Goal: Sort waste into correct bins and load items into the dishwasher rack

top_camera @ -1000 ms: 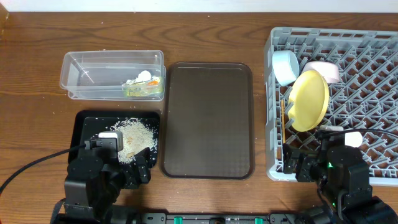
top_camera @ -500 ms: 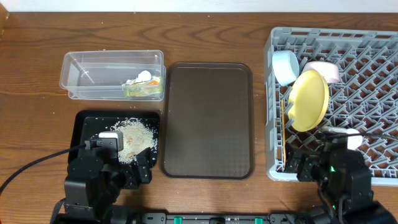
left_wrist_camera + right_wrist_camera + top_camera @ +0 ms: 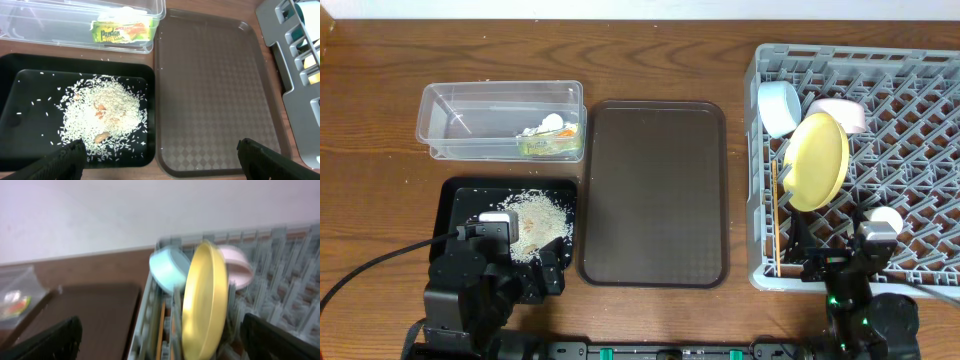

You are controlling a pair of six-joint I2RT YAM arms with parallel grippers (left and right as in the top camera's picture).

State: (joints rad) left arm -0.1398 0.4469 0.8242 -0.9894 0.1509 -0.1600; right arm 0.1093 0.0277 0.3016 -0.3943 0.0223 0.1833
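The grey dishwasher rack (image 3: 920, 150) stands at the right. In it a yellow plate (image 3: 818, 160) stands on edge, with a light blue bowl (image 3: 778, 107), a pale pink bowl (image 3: 840, 113) and wooden chopsticks (image 3: 775, 215). The clear tub (image 3: 470, 120) holds the green-yellow wrapper (image 3: 552, 145) and the white tissue (image 3: 545, 125). Rice (image 3: 540, 220) lies in the black tray (image 3: 460, 195). My left gripper (image 3: 160, 160) is open and empty over the black tray's near edge. My right gripper (image 3: 160, 340) is open and empty at the rack's near-left corner. The white cup is in the rack beside my right gripper.
The dark brown serving tray (image 3: 655, 190) lies between the black tray and the rack, with nothing on it. The right wrist view is blurred; it shows the plate (image 3: 202, 300) and the blue bowl (image 3: 167, 267) ahead.
My right arm has moved a little away from the table's near edge, toward the plate. The left arm has not moved.
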